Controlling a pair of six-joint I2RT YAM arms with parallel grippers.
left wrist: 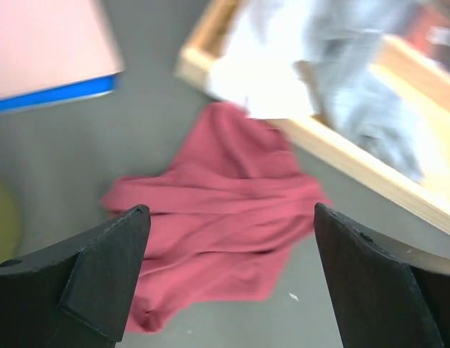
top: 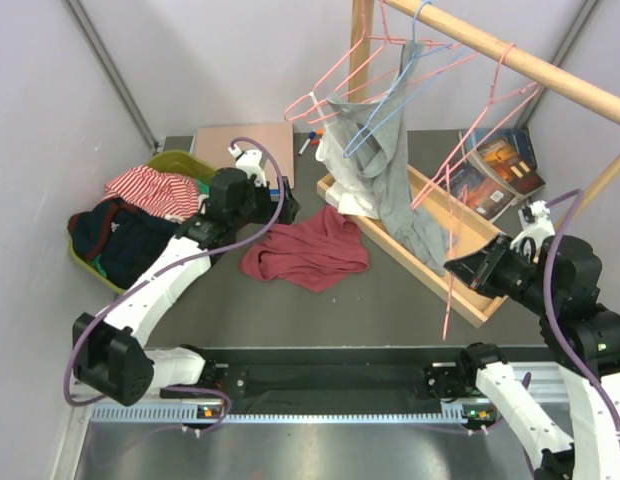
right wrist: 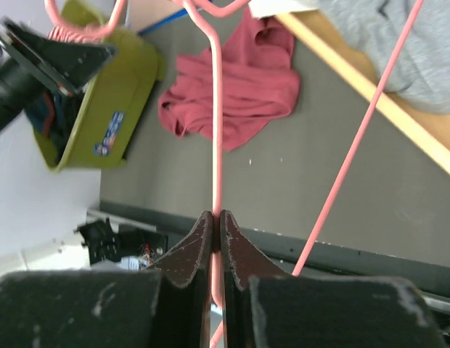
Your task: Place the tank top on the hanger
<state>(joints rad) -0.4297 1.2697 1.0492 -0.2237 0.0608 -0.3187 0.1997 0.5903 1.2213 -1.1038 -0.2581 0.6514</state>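
Right gripper (right wrist: 217, 226), closest to its wrist camera: fingers pressed together on one thin straight run of the pink hanger (right wrist: 216, 109), wire pinched between the pads. It holds the frame lifted over the right side of the worktop (top: 390, 300), tilted; second leg slants off to the right. Cannot tell whether the hook rests on the wooden rod (top: 550, 75). Tank top (top: 305, 250): crumpled maroon heap flat on the worktop near its middle, wider left-to-right than near-to-far, no strap or neck opening made out. Its far tip reaches the wall of the wooden tray (top: 470, 295). Left gripper (left wrist: 228, 214): fingers wide apart, nothing between them, poised above the heap's left half. From the left wrist view the cloth lies straight below and slightly ahead, spanning the gap. Judgement: left arm is clearly the nearer one and free. A reach towards the hanger looks like the coming move, with the hanger well apart to the right. Containers: tray runs diagonally across the right half and holds the trailing end of a grey garment (top: 390, 190) plus white cloth (left wrist: 261, 72). That garment hangs from a light blue hanger (top: 390, 100) on the rod. Yellow-green bin (top: 180, 160) at the left edge holds striped cloth (top: 150, 188) and dark clothes (top: 120, 240).
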